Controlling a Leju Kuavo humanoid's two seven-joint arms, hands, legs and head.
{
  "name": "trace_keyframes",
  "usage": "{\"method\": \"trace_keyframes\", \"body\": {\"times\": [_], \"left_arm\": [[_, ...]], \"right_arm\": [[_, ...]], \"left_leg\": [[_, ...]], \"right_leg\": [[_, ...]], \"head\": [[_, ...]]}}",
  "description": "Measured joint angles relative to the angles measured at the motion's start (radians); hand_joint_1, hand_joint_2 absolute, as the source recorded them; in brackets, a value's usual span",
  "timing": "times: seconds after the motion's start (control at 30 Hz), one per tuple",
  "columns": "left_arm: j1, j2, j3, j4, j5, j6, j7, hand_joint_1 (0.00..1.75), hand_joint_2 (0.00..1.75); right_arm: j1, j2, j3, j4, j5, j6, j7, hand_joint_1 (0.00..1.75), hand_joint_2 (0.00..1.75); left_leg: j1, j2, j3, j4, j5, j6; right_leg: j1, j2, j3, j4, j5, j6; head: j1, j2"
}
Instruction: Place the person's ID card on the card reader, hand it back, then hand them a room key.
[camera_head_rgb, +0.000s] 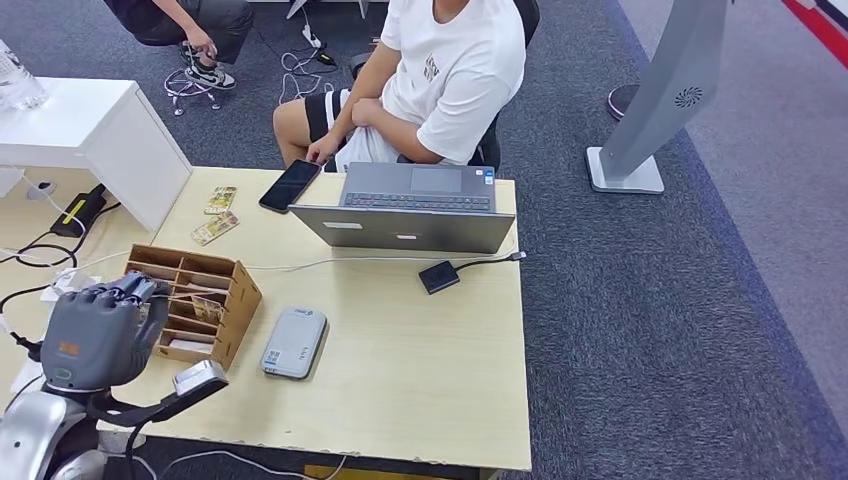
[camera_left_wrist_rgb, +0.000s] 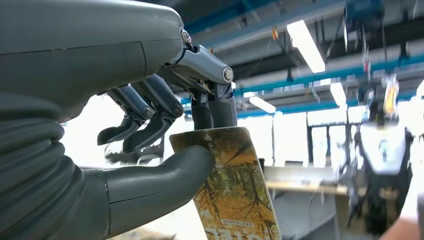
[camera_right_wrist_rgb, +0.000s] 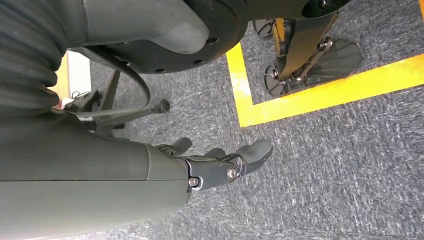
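A grey carpet (camera_head_rgb: 640, 330) surrounds a pale wooden desk (camera_head_rgb: 420, 370), where a person (camera_head_rgb: 440, 80) sits behind an open laptop (camera_head_rgb: 415, 205). A wooden card rack (camera_head_rgb: 195, 300) stands beside a grey card reader (camera_head_rgb: 293, 342). The left hand (camera_head_rgb: 100, 335) pinches a room key card (camera_left_wrist_rgb: 235, 195) between thumb and fingers. The right hand (camera_right_wrist_rgb: 220, 162) hangs empty, fingers apart.
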Motion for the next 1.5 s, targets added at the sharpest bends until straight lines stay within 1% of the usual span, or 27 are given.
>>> {"method": "trace_keyframes", "body": {"times": [0.13,0.33,0.37,0.43,0.5,0.57,0.73,0.8,0.87,0.93,1.2,1.33,1.5], "left_arm": [[-0.087,0.019,-0.008,-0.022,0.031,-0.022,-0.005,1.75,1.75],[-0.129,0.028,-0.017,-0.028,0.036,-0.022,-0.01,1.75,1.75],[-0.148,0.029,-0.02,-0.023,0.035,-0.023,-0.009,1.75,1.75],[-0.22,0.029,-0.034,0.005,0.024,-0.025,-0.004,1.75,1.75],[-0.33,0.028,-0.057,0.078,-0.013,-0.019,0.009,1.75,1.75],[-0.458,0.026,-0.086,0.191,-0.062,0.001,0.02,1.75,1.75],[-0.797,0.004,-0.172,0.572,-0.129,0.065,0.023,1.75,1.75],[-0.891,-0.009,-0.2,0.691,-0.134,0.071,0.023,1.75,1.75],[-0.952,-0.022,-0.222,0.779,-0.136,0.077,0.023,1.75,1.75],[-0.989,-0.035,-0.236,0.843,-0.133,0.085,0.023,1.75,1.75],[-1.044,-0.062,-0.252,0.994,-0.093,0.098,0.024,1.75,1.75],[-1.051,-0.066,-0.255,1.037,-0.081,0.099,0.023,0.02,1.75],[-1.048,-0.069,-0.255,1.06,-0.025,0.115,-0.001,0.0,1.75]], "right_arm": [[-0.001,0.0,-0.004,0.0,0.006,0.002,0.005,0.0,1.75],[0.0,0.0,-0.007,0.0,0.01,0.003,0.005,0.0,1.75],[-0.001,0.0,-0.007,0.0,0.016,0.004,0.006,0.0,1.75],[-0.002,0.0,-0.007,0.0,0.034,0.007,0.01,0.0,1.75],[-0.007,0.0,-0.005,0.0,0.055,0.014,0.016,0.0,1.75],[-0.014,-0.001,-0.001,0.0,0.078,0.024,0.022,0.0,1.75],[-0.025,-0.007,0.018,0.0,0.111,0.045,0.027,0.0,1.75],[-0.026,-0.009,0.022,0.0,0.114,0.049,0.031,0.0,1.75],[-0.026,-0.011,0.024,0.0,0.119,0.053,0.036,0.0,1.75],[-0.027,-0.013,0.027,0.0,0.126,0.055,0.04,0.0,1.75],[-0.028,-0.019,0.042,0.0,0.131,0.061,0.042,0.0,1.75],[-0.028,-0.021,0.045,0.0,0.131,0.064,0.041,0.0,1.75],[-0.028,-0.022,0.046,0.0,0.13,0.064,0.043,0.0,1.75]], "left_leg": [[0.0,-0.001,0.0,0.0,0.001,0.0],[0.0,-0.001,0.0,0.0,0.002,0.0],[0.0,-0.001,0.0,0.0,0.002,0.0],[0.0,-0.004,-0.001,0.0,0.003,0.0],[0.0,-0.007,-0.002,0.0,0.004,0.0],[0.0,-0.007,-0.002,0.0,0.007,0.0],[0.0,-0.006,-0.003,0.0,0.011,-0.002],[0.0,-0.003,-0.003,0.0,0.011,-0.002],[0.0,-0.001,-0.003,0.0,0.011,-0.002],[0.0,-0.001,-0.003,0.0,0.011,-0.001],[0.0,0.001,-0.005,0.0,0.01,-0.001],[0.0,0.001,-0.005,0.0,0.01,-0.001],[0.0,0.001,-0.006,0.0,0.01,-0.001]], "right_leg": [[0.0,-0.001,0.001,0.0,0.001,-0.001],[0.0,-0.001,0.0,0.0,0.001,-0.001],[0.0,-0.002,-0.001,0.0,0.001,-0.001],[0.0,-0.005,-0.001,0.0,0.001,-0.001],[0.0,-0.007,0.0,0.0,0.002,-0.001],[0.0,-0.008,-0.001,0.0,0.004,-0.001],[0.0,-0.005,-0.002,0.0,0.009,-0.001],[0.0,-0.003,-0.003,0.0,0.01,-0.001],[0.0,-0.001,-0.003,0.0,0.01,-0.001],[0.0,0.0,-0.004,0.0,0.01,-0.001],[0.0,0.001,-0.006,0.0,0.01,-0.001],[0.0,0.002,-0.006,0.0,0.01,-0.001],[0.0,0.001,-0.006,0.0,0.01,-0.001]], "head": [[0.0,0.0],[0.0,0.0],[0.0,0.0],[0.0,0.0],[0.0,0.0],[0.0,0.0],[0.0,0.0],[0.0,0.0],[0.0,0.0],[0.0,0.0],[0.0,0.0],[0.0,0.0],[0.0,0.0]]}}
